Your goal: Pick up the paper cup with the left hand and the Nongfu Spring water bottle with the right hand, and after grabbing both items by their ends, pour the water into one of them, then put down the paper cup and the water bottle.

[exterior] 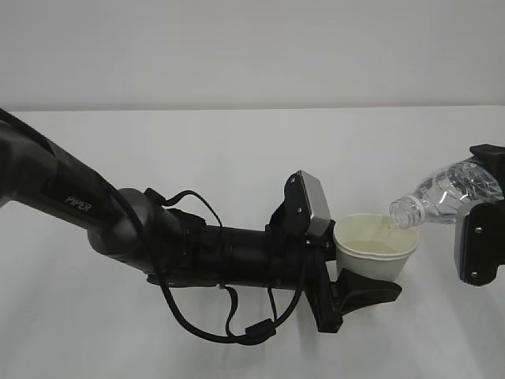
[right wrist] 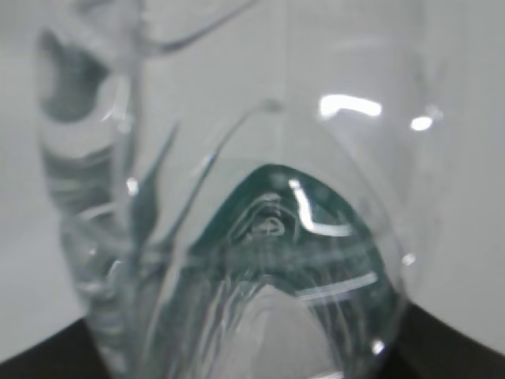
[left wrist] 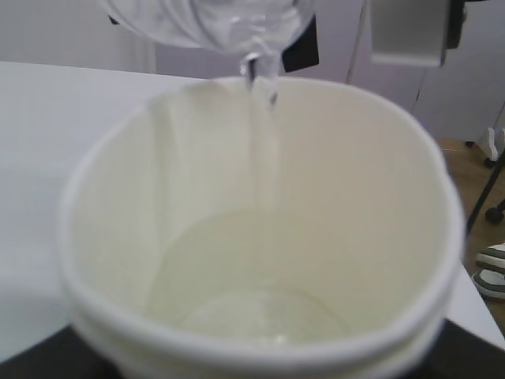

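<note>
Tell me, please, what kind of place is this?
Probably a robot lab or test room, not a home: a bare white table against a plain wall, a black PIPER arm with loose cables, and, in the left wrist view, someone's shoes on the floor beside the table.

Bright, even, diffuse light throughout; only faint shadows on the white table (exterior: 237, 158). Slightly washed out and soft overall. Close-range blur on the paper cup (left wrist: 260, 237), worst toward 6 o'clock. Heavily defocused water bottle (right wrist: 260, 237), with glare spots toward 1 o'clock.
</note>
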Controlling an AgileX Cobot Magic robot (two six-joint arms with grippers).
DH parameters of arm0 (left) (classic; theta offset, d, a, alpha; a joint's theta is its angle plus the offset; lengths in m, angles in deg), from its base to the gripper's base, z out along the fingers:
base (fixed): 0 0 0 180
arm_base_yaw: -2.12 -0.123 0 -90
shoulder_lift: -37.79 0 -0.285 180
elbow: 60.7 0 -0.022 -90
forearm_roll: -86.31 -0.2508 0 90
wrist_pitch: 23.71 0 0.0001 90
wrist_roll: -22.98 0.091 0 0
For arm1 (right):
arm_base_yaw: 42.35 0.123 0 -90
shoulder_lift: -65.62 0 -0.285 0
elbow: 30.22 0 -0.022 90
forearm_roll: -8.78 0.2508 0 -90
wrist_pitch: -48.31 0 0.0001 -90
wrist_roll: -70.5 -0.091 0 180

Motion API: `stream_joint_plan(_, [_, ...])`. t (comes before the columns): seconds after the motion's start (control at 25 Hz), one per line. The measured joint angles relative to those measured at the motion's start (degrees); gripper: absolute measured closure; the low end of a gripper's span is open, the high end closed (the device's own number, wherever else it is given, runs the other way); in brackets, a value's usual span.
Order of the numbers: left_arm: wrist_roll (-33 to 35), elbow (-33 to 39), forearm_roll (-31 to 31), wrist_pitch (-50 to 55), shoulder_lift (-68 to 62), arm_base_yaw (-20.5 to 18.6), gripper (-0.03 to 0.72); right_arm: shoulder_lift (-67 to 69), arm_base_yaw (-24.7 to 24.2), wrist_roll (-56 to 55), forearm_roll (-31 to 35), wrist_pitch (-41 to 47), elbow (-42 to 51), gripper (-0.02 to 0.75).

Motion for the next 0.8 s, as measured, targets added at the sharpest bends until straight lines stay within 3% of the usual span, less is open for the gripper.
stream_joint_plan(0.8, [0.0, 0.0, 0.0, 0.0, 0.0, 0.0, 0.238, 0.0, 0.0, 0.35, -0.19, 0.0, -0.03, 0.33])
